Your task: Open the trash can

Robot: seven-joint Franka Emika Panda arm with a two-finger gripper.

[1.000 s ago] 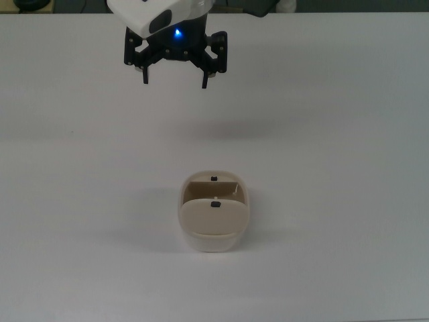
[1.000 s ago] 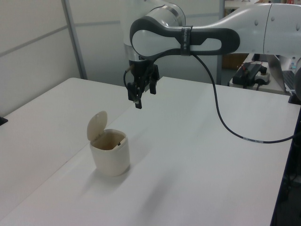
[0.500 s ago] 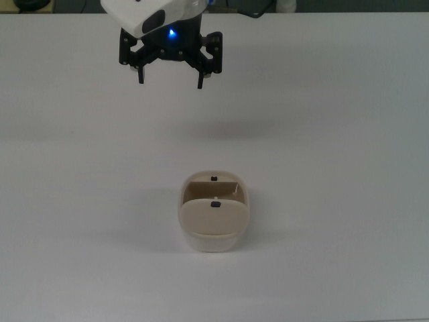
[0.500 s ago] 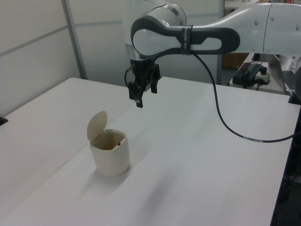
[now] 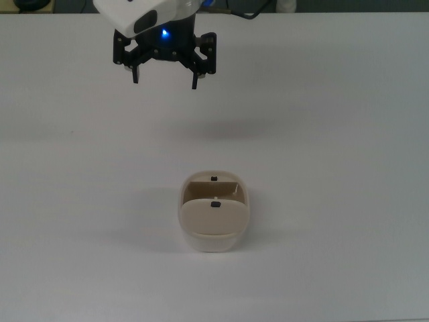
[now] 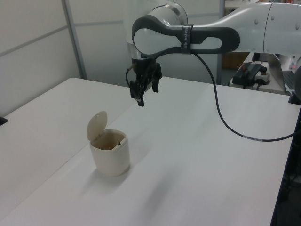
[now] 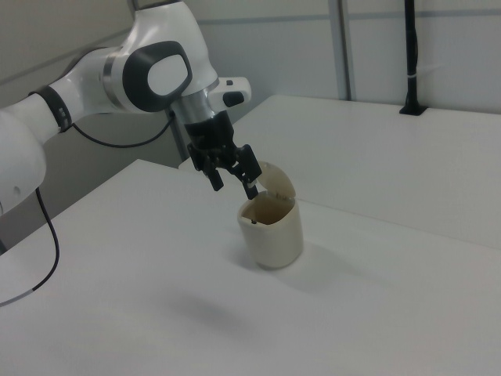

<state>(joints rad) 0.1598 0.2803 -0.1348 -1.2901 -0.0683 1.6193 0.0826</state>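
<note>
1 trash can (image 5: 213, 216) near the middle of the white table (image 5: 348, 134), flap lid (image 6: 97, 125) standing upright, cavity exposed. Task's opening step judged already done. Hand (image 5: 165, 79) empty, fingers spread apart, hanging in the air well apart from the can, toward the top view's upper left. Nothing left to push or lift; next move calls only for clearing off without brushing the raised lid.

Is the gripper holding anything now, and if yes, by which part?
Nothing is held. The gripper is open and empty, up in the air, apart from the trash can, whose lid stands open.
</note>
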